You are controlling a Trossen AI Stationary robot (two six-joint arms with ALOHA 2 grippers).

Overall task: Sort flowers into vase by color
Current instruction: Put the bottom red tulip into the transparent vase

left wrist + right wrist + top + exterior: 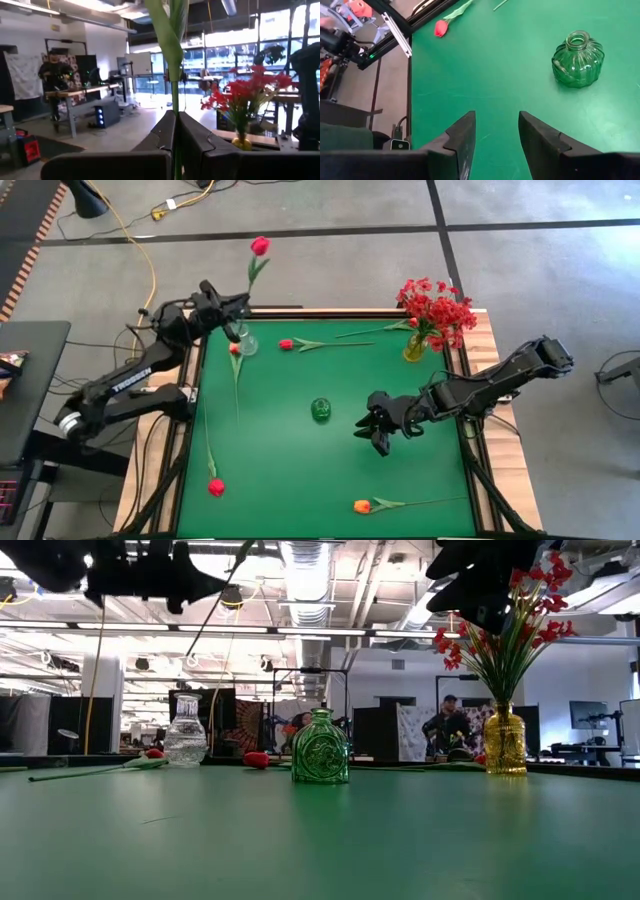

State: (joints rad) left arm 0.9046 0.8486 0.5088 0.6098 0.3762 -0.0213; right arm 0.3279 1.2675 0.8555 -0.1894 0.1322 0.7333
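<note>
Green table [300, 470]: left pincer [237, 308] clenched a red tulip [260, 247] upright, its stem-end directly over the clear vase [245, 343]; right pincer [378, 429] hung released.

Glossy ribbed glass forms the green vase [578, 59], with clear [185, 736] and amber glass vases [505, 743] near the table's far edge. Matt green felt-like cloth covers the table [290, 470], framed in pale wood.

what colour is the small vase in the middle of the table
Green glass vase, ribbed and empty; the right wrist view shows it best.
</note>
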